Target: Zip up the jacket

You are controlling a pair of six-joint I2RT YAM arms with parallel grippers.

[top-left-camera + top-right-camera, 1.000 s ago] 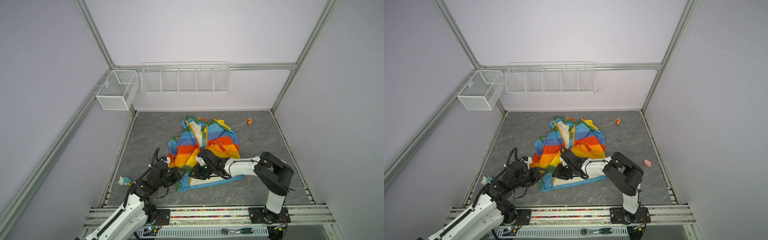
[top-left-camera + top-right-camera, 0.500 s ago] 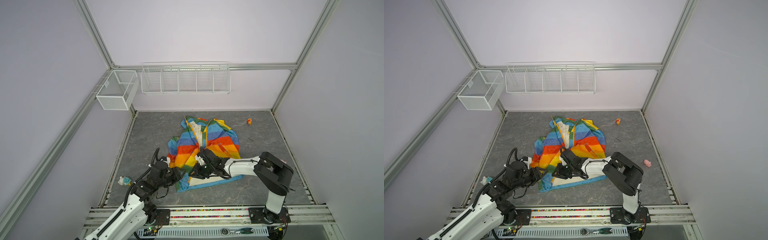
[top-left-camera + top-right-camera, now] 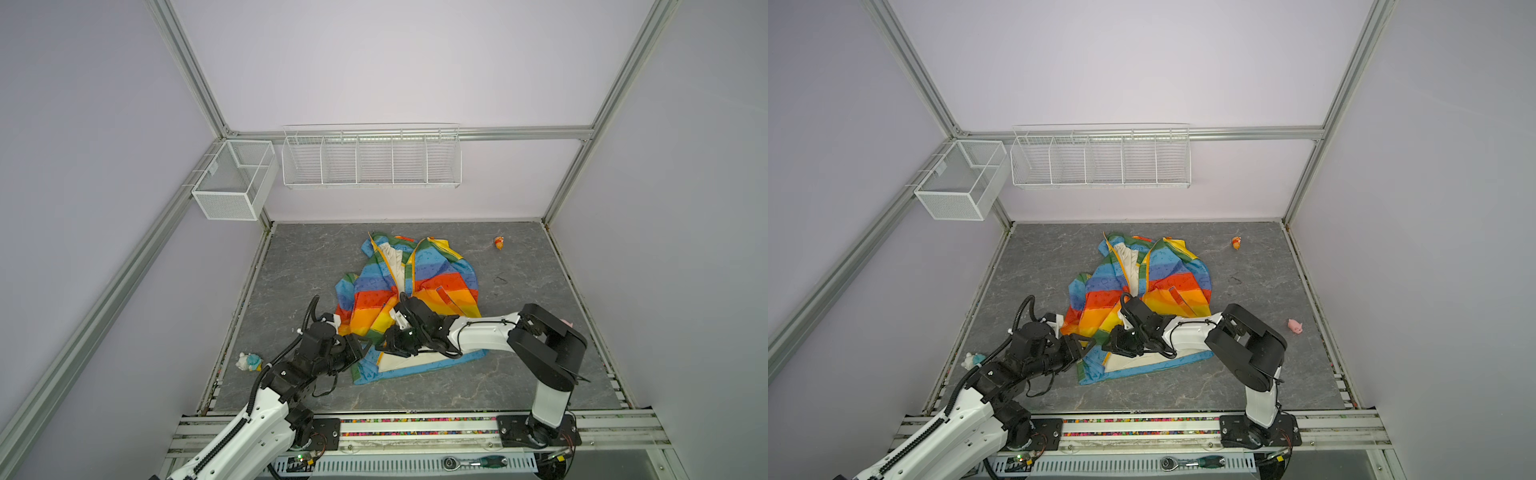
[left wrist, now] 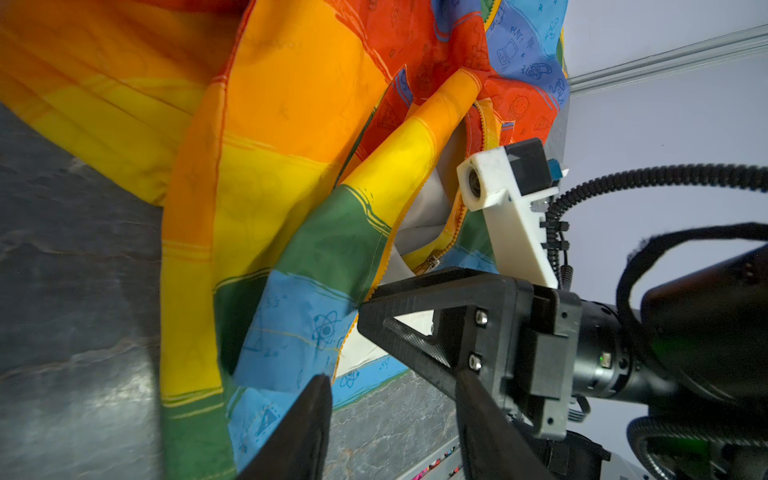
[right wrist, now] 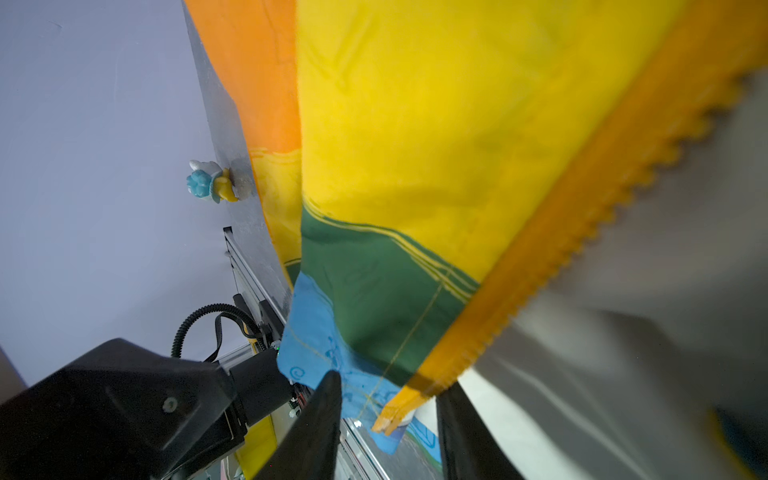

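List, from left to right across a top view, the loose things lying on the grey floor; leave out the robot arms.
In a top view: blue-and-white toy → rainbow jacket → orange toy → pink toy.

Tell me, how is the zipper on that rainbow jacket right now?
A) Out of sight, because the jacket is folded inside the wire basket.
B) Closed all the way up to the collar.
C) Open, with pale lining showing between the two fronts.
C: in both top views the jacket lies spread out with its two fronts apart and the cream lining bare between them.
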